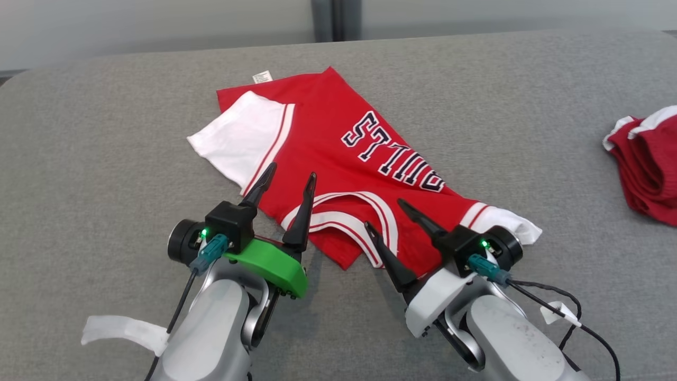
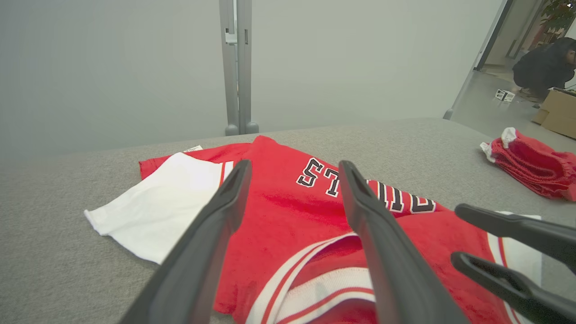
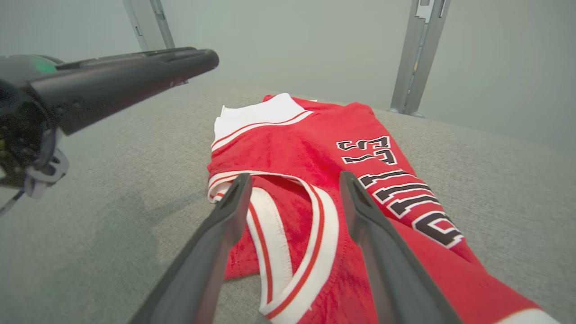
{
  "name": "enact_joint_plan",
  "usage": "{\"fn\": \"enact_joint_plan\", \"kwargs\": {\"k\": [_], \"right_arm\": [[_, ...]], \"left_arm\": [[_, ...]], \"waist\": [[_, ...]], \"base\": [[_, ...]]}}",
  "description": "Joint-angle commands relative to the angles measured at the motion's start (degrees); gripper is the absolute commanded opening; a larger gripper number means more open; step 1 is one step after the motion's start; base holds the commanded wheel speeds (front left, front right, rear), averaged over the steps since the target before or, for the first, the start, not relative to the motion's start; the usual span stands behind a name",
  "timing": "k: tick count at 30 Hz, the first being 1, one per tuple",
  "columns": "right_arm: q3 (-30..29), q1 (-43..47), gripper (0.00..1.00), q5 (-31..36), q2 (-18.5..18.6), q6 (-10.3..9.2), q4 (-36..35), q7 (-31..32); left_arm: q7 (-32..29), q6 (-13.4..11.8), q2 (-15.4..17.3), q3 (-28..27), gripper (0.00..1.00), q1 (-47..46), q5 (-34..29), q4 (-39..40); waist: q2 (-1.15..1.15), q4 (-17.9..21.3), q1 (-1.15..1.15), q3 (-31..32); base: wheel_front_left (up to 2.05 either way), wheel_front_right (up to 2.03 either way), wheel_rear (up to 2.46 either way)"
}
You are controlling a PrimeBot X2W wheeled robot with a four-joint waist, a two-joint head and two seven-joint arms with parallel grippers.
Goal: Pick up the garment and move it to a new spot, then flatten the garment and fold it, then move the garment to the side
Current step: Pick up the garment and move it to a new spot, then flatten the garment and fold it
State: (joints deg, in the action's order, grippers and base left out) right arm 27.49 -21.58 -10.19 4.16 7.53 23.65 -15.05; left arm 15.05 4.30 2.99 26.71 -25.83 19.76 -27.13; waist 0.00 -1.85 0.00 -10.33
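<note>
Across the middle of the head view, the red jersey (image 1: 338, 159) lies spread diagonally on the grey counter (image 1: 106, 132), collar toward the bottom edge, probably laid out for flattening. Over its white-sleeve side hovers the left tool (image 1: 292, 171), fingers wide, gripping nothing. Above the collar, the right tool (image 1: 384, 213) is equally wide and empty. Far right, well apart, sits another red bundle (image 1: 648, 164).
</note>
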Motion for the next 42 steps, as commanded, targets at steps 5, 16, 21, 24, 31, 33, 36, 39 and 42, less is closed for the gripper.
{"fn": "enact_joint_plan", "kwargs": {"k": [5,16,21,24,31,33,36,39,42], "right_arm": [[4.41,-3.95,1.00,-0.07,1.38,-0.09,6.59,0.53],[4.37,-8.48,1.00,5.38,3.09,-0.09,14.28,0.50],[3.32,-9.02,0.70,6.79,2.78,-0.09,14.87,0.21],[2.27,-9.05,0.29,7.28,2.65,-0.09,14.47,0.03],[0.05,-8.55,0.00,7.09,2.59,-0.09,13.63,-0.20],[-2.30,-9.60,0.00,6.88,2.71,-0.09,12.40,-0.20],[-7.29,-11.33,0.00,8.05,3.46,-0.09,9.58,-0.16],[-12.68,-14.22,0.00,9.69,5.20,-0.09,9.22,-0.17],[-18.23,-17.97,0.00,11.30,7.58,-0.09,12.16,0.47]], "left_arm": [[0.17,0.65,-0.06,-1.96,1.00,3.04,0.52,1.83],[0.16,-1.04,-0.05,0.24,1.00,3.48,3.33,5.13],[0.16,-1.51,-0.04,0.64,1.00,3.45,3.82,5.92],[0.16,-1.44,-0.05,0.69,1.00,3.43,4.19,6.29],[0.16,-1.69,-0.04,1.72,1.00,3.88,4.67,7.19],[0.16,-1.83,-0.04,1.96,1.00,3.99,4.64,7.28],[0.16,-1.83,-0.03,2.21,1.00,4.08,4.43,7.19],[0.16,-1.69,-0.05,2.57,1.00,4.06,4.78,7.32],[0.16,-1.28,-0.03,4.15,1.00,3.54,5.01,7.67]], "waist": [[0.00,-7.63,0.00,-1.68],[0.00,-11.06,0.00,-5.36],[0.00,-10.90,0.00,-5.77],[0.00,-10.61,0.00,-5.72],[0.00,-10.37,0.00,-5.58],[0.00,-10.35,0.00,-5.68],[0.00,-10.26,0.00,-6.02],[0.00,-10.42,0.00,-6.44],[0.00,-11.18,0.00,-7.12]], "base": [[0.00,0.00,0.00],[0.00,0.00,0.00],[0.00,0.00,0.00],[0.00,0.00,0.00],[0.00,0.00,0.00],[0.00,0.00,0.00],[0.00,0.00,0.00],[0.00,0.00,0.00],[0.00,0.00,0.00]]}}
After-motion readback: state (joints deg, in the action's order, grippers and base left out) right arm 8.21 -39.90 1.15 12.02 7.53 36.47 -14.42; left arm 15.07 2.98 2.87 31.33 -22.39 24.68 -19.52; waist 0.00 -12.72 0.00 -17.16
